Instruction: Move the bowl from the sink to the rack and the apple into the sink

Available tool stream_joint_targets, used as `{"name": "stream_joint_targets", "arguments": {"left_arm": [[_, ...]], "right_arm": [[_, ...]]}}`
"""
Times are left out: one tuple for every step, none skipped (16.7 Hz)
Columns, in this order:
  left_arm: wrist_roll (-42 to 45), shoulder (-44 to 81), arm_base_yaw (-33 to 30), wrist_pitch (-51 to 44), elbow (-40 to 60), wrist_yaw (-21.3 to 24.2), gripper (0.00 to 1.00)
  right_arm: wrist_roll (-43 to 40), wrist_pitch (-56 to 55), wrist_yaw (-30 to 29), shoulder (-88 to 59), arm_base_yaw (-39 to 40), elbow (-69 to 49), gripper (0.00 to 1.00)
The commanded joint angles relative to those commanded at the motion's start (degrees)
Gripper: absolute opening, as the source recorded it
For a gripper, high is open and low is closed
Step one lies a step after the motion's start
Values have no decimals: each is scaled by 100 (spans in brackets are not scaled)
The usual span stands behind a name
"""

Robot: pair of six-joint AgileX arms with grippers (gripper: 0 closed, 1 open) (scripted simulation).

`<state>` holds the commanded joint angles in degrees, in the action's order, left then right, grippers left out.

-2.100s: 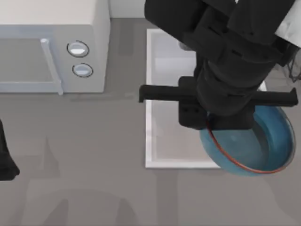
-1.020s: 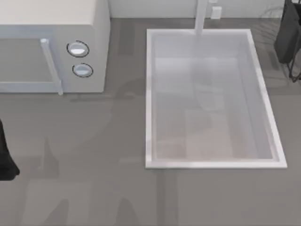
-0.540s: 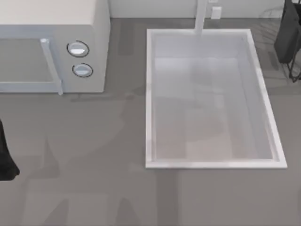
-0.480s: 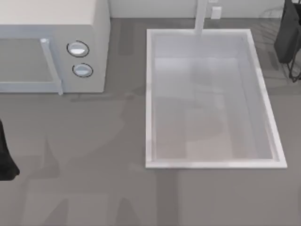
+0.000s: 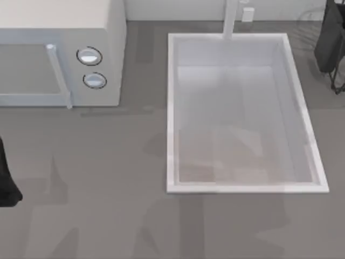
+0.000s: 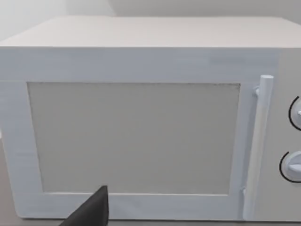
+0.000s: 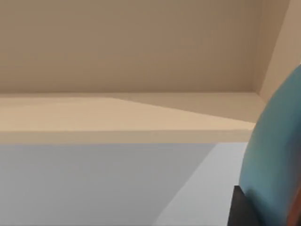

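At the left edge: left arm (image 5: 6, 181) sits parked, a dark shape well apart from the work; whether its fingers are open I cannot tell.
Far left: microwave (image 5: 62, 51) with two round knobs, facing the left wrist camera; not part of the job.
Table (image 5: 108, 205): bare grey surface near the camera.
Right of centre: sink (image 5: 171, 135) holds nothing, tap post (image 5: 230, 19) at its far rim.
Far right edge: a dark mass beside thin wires that may be the rack.
Bowl (image 7: 277, 160): blue curve pressed close to the right wrist camera, apparently carried; the grip itself is hidden, so I cannot tell how the fingers stand.
Apple: not located.
Step in hand, as I judge it: setting the bowl on the rack.
Doing it well: lower slowly, keep the bowl level, release only once the wires bear it.
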<state>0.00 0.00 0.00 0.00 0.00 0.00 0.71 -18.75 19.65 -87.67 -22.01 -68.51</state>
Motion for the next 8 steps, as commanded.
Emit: {"name": "stream_joint_targets", "arguments": {"left_arm": [[0, 0, 0, 0, 0, 0, 100], [0, 0, 0, 0, 0, 0, 100], [0, 0, 0, 0, 0, 0, 100], [0, 0, 0, 0, 0, 0, 100], [0, 0, 0, 0, 0, 0, 100], [0, 0, 0, 0, 0, 0, 100], [0, 0, 0, 0, 0, 0, 100], [0, 0, 0, 0, 0, 0, 100]], "right_arm": [[-3, -387, -57, -217, 41, 152, 0], [-4, -771, -113, -429, 86, 308, 0], [-3, -1146, -167, -634, 134, 465, 0], [-1, -1504, -216, -827, 186, 618, 0], [2, -1839, -259, -1004, 239, 764, 0], [6, -2139, -296, -1161, 291, 898, 0], [10, -2396, -327, -1293, 340, 1017, 0], [15, -2599, -350, -1397, 383, 1116, 0]]}}
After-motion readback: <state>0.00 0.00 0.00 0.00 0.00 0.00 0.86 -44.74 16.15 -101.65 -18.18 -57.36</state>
